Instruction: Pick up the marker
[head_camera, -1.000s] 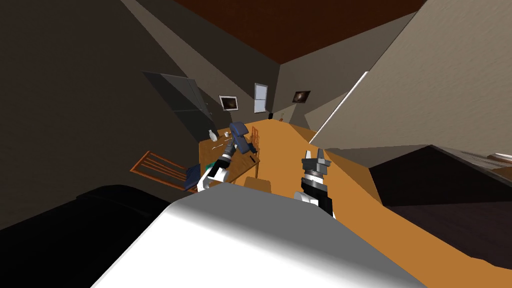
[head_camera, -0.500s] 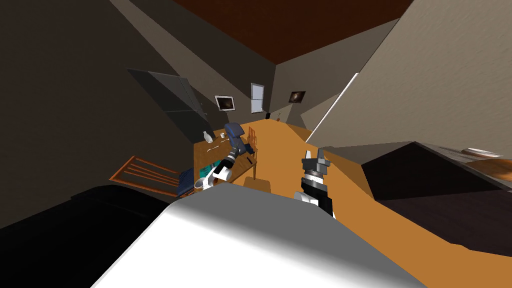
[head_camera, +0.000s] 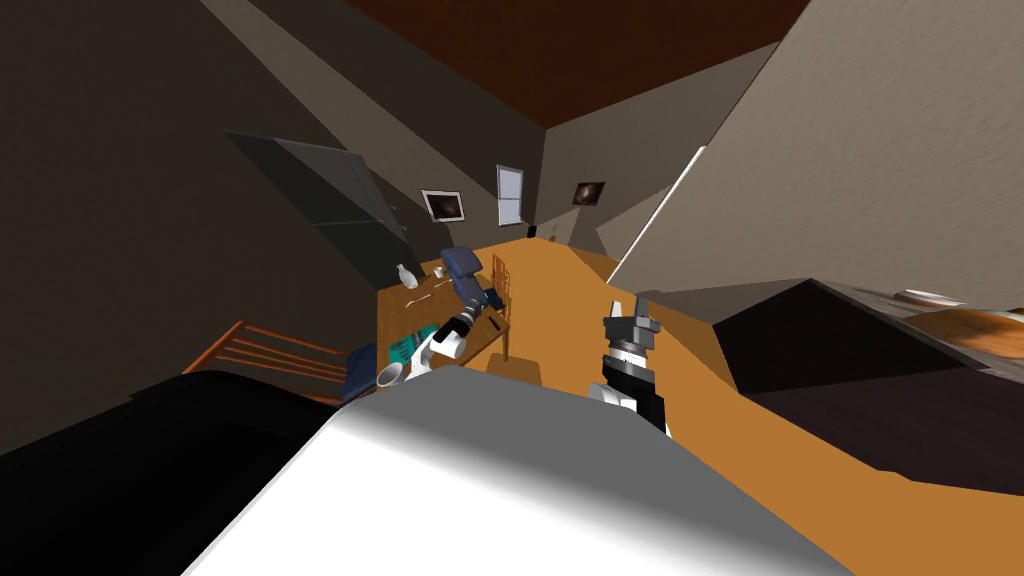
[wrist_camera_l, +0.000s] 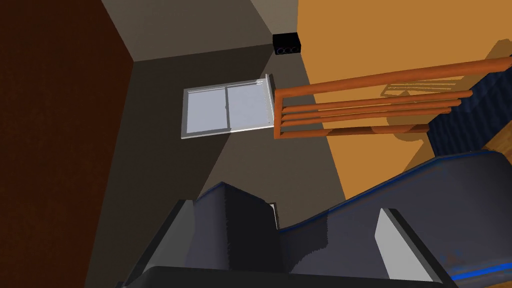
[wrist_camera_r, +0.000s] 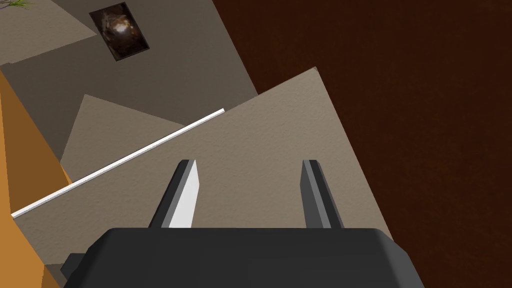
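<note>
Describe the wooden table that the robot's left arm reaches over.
The table has a flat, rectangular, orange-brown top that looks wooden, and one thin leg shows under its near corner. It stands on the orange floor with a slat-back chair at its left side. A white bottle, a teal item and a small dark stick rest on it; the left arm hangs above.

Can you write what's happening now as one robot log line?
left gripper: open, above brown wooden table | right gripper: open, raised | thin dark marker: on table, ungrasped
</note>
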